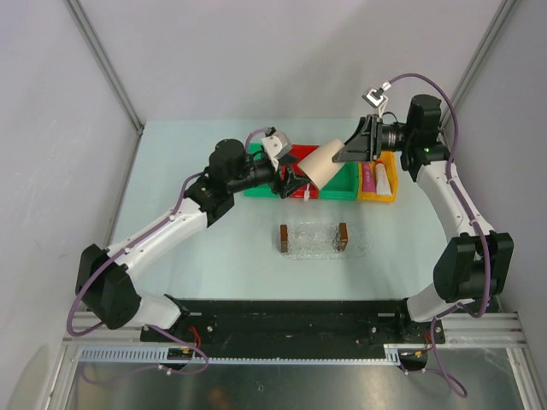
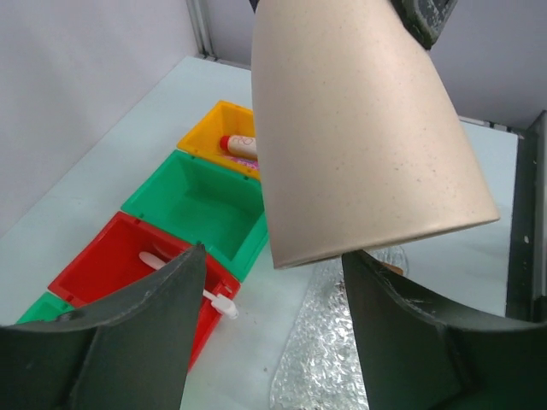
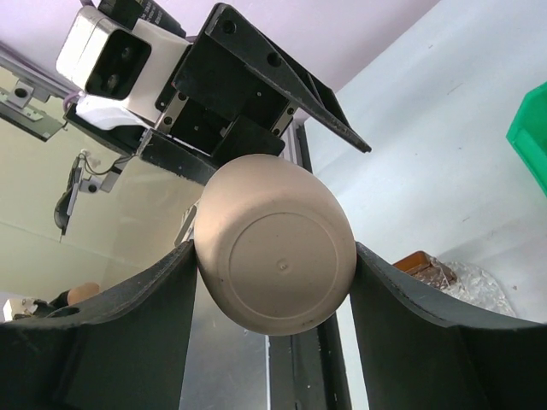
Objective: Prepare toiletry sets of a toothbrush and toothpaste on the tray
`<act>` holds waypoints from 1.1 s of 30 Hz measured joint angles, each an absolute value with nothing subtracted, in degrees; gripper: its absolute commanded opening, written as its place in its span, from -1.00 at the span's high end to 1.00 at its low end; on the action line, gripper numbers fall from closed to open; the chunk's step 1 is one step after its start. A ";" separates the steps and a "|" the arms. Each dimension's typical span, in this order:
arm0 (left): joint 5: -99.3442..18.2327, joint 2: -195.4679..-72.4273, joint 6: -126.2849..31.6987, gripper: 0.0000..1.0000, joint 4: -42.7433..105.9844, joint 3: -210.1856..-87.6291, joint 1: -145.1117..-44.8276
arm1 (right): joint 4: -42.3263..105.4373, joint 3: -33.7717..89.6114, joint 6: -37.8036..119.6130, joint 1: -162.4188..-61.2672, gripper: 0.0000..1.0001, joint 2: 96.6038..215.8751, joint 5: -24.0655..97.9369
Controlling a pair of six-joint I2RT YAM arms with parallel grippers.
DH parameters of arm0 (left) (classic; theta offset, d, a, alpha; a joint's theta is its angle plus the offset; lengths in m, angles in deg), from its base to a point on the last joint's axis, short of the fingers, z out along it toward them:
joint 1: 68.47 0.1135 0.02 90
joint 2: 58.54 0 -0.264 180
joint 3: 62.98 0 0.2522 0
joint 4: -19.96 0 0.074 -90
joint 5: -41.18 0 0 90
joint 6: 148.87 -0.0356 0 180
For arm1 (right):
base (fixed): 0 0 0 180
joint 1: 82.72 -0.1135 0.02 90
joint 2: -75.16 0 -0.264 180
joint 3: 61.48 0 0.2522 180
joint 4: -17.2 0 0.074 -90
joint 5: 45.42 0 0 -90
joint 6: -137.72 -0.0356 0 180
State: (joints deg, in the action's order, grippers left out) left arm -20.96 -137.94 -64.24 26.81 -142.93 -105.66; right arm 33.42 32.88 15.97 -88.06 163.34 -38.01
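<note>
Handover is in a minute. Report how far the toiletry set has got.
Done: nothing yet; the tray holds neither item. In hand: the right gripper holds the beige cup tilted in the air, the left gripper open by its mouth. Left: the toothbrush lies in the red bin, the toothpaste in the yellow bin; both must go onto the tray.

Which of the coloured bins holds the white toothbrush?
The red bin: the toothbrush lies in it, one end over its rim. The green bin beside looks empty; the yellow bin holds a tube.
</note>
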 measured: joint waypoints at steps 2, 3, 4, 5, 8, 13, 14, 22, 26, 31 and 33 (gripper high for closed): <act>-20.06 -138.20 -63.54 -0.33 26.48 -143.19 -105.62 | 33.13 32.69 15.88 -88.30 1.00 163.34 -38.08; -19.63 -138.29 -63.21 -0.31 26.26 -143.37 -105.62 | 32.76 32.53 15.78 -88.39 1.00 163.34 -38.08; -19.21 -138.40 -62.86 -0.29 26.09 -143.59 -105.62 | 32.54 32.42 15.75 -88.48 1.00 163.34 -38.12; -18.86 -138.42 -62.69 -0.26 25.93 -143.72 -105.62 | 32.33 32.29 15.75 -88.54 1.00 163.34 -38.23; -17.88 -138.44 -61.46 -0.11 25.30 -144.05 -105.59 | 32.06 31.94 15.73 -88.61 1.00 163.34 -38.38; -16.13 -138.70 -59.04 0.23 25.01 -144.48 -105.11 | 31.69 31.81 15.53 -88.67 1.00 163.34 -38.45; -15.89 -138.81 -58.69 0.37 24.91 -144.55 -105.00 | 31.54 31.81 15.45 -88.74 1.00 163.34 -38.43; -15.08 -139.23 -57.75 1.00 24.27 -145.51 -103.80 | 32.50 31.57 14.14 -88.76 1.00 163.34 -38.97; -14.05 -139.25 -57.31 1.00 24.45 -145.55 -103.74 | 34.40 31.46 15.40 -88.72 0.94 163.36 -39.78; -13.62 -139.25 -56.83 1.00 25.45 -145.55 -103.61 | 37.55 31.46 18.20 -88.74 0.85 164.04 -40.44; -13.53 -139.25 -56.37 1.00 26.02 -145.55 -103.45 | 38.21 31.46 18.73 -88.74 0.79 164.50 -40.83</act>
